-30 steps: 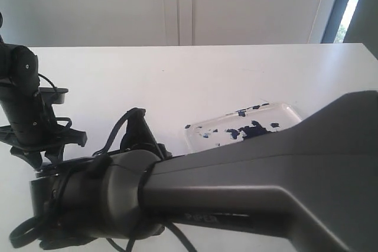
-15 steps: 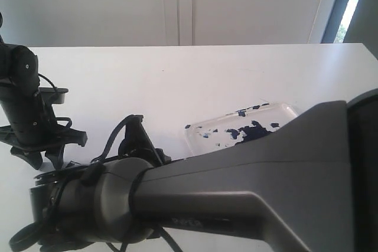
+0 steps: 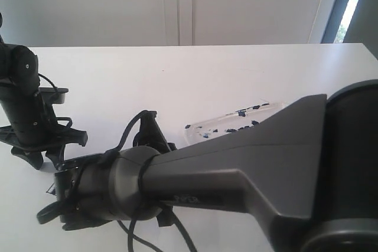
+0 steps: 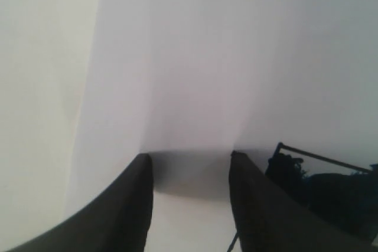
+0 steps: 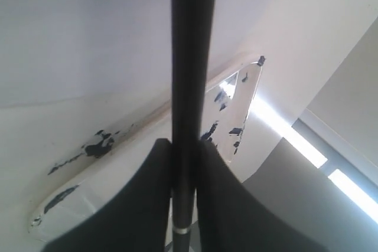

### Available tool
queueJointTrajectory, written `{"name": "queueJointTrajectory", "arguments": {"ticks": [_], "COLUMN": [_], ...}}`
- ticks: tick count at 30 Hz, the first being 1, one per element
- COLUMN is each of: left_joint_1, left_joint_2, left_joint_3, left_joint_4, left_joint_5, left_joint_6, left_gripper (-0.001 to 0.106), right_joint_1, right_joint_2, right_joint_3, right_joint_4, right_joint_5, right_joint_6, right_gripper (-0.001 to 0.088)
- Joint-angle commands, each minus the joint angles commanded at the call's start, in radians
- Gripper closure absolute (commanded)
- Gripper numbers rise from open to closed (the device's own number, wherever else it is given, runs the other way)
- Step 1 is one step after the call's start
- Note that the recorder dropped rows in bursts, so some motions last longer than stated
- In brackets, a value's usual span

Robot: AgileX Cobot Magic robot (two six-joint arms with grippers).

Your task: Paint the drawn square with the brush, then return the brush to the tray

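Note:
My right gripper (image 5: 186, 146) is shut on the brush (image 5: 190, 57), whose thin black handle runs straight out between the fingers; its tip is out of view. Beyond it lies the tray (image 5: 236, 101), glossy white with dark blue blobs. In the exterior view the right arm (image 3: 236, 169) crosses in front of the tray (image 3: 204, 129) and hides most of it. My left gripper (image 4: 189, 163) is open, fingertips well above the white paper (image 4: 195, 75), nothing between them. Beside one finger sits the drawn square (image 4: 322, 190), thin-outlined and smeared dark blue-black.
The left arm (image 3: 26, 104) stands at the left of the white table (image 3: 177, 81), its gripper (image 3: 41, 159) pointing sideways. The right arm's wrist and cables (image 3: 100, 193) fill the near foreground. A white wall and a window strip lie behind.
The right arm has swung: its wrist shifted a little rightward, and its body now covers more of the tray. The left arm has not moved.

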Motion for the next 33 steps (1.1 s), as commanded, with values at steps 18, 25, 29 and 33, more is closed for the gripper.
{"name": "queueJointTrajectory", "arguments": {"ticks": [18,25,29,33], "left_joint_1": [0.000,0.000,0.000,0.000], "left_joint_2": [0.000,0.000,0.000,0.000], "left_joint_3": [0.000,0.000,0.000,0.000], "left_joint_4": [0.000,0.000,0.000,0.000], "left_joint_5": [-0.002,-0.002,-0.002,-0.002], "left_joint_6": [0.000,0.000,0.000,0.000], "left_gripper": [0.057,0.057,0.057,0.057], "right_joint_1": [0.046,0.046,0.037,0.028], "right_joint_2": [0.000,0.000,0.000,0.000], "right_joint_3": [-0.036,-0.036,-0.036,-0.036], "right_joint_4": [0.081,0.072,0.051,0.049], "right_joint_5": [0.000,0.000,0.000,0.000], "right_joint_6": [-0.009,-0.014,-0.014,-0.015], "right_gripper": [0.0868,0.0868,0.0868,0.0868]}}
